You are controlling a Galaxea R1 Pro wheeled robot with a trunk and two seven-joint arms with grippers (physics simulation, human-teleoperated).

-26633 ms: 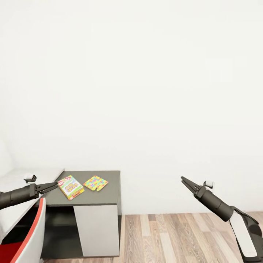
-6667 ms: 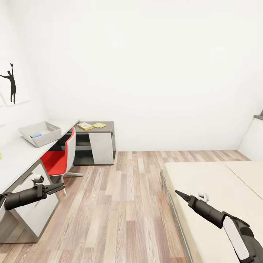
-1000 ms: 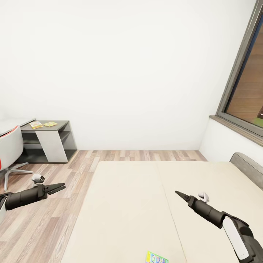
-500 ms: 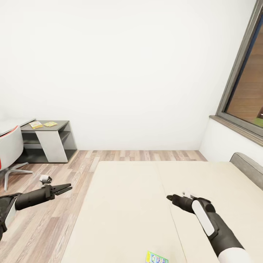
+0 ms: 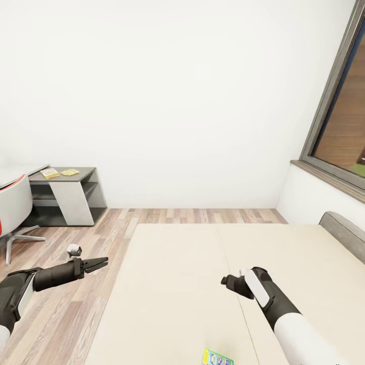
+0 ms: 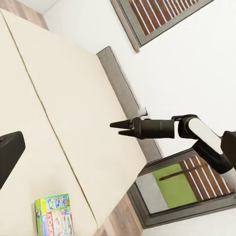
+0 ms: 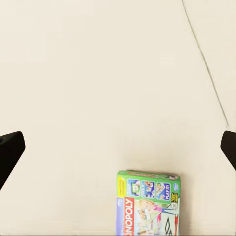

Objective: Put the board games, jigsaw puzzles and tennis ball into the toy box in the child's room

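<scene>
The black right gripper, fingers spread wide, hangs over the beige bed mattress; the flat, green-bordered cardboard "MONOPOLY" box at the wrist view's lower centre looks stiff and light; best pinched across a thin edge.

Box banner: red "MONOPOLY", reading up the left side of the green board game box, which lies on the bed nearer the robot than the right gripper, not between its fingertips.
Same box by the left camera: board game box, only "OPOLY" readable.
Box at the head view's bottom edge: print too small to read.
Desk items: no lettering legible.
</scene>
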